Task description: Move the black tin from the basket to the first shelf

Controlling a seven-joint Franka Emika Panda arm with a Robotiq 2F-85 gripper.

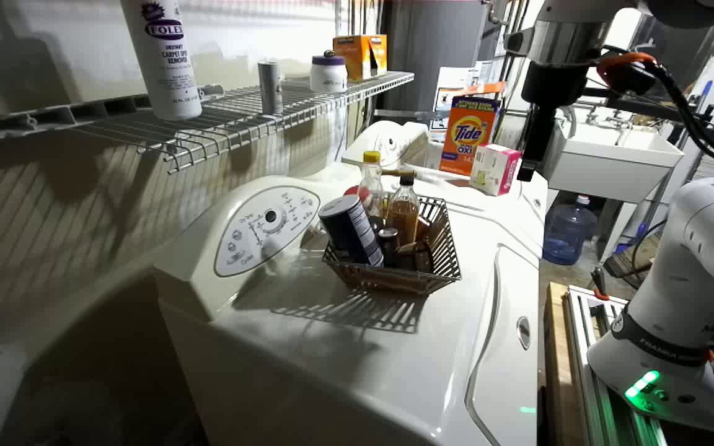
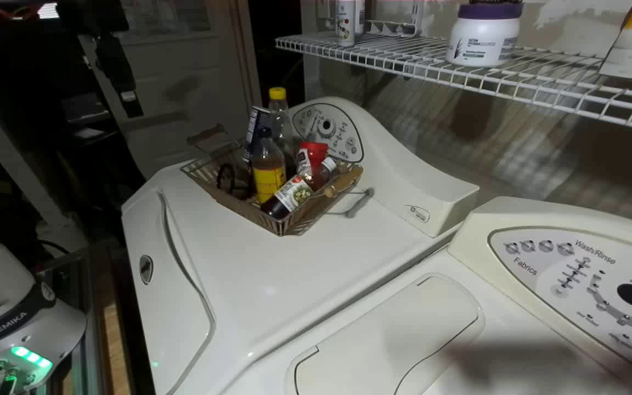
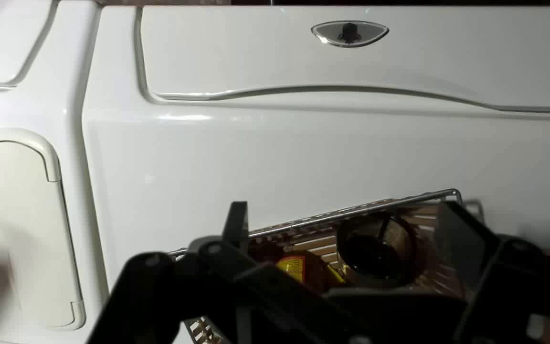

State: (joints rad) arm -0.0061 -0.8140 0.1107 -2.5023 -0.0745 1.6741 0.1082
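Observation:
The black tin (image 1: 389,246) stands in the brown basket (image 1: 447,251) beside the larger dark-blue can in an exterior view. It is hidden in the view (image 2: 247,216) that shows the basket from its other end, and I cannot make it out in the wrist view. The first shelf, a white wire rack, shows in both exterior views (image 1: 245,137) (image 2: 420,69). My gripper (image 1: 525,170) hangs above the dryer's front side, higher than the basket and apart from it; it also shows in an exterior view (image 2: 131,104). In the wrist view my gripper (image 3: 342,224) is open and empty, with the basket rim (image 3: 351,213) beyond its fingers.
The basket also holds a dark-blue can (image 1: 352,229), a brown bottle (image 1: 403,214), a yellow-capped bottle (image 2: 278,118), a red-lidded jar (image 2: 311,153) and a dark glass jar (image 3: 375,248). On the shelf stand a spray bottle (image 1: 168,68), grey can (image 1: 270,88), white tub (image 1: 328,75) and orange box (image 1: 357,57).

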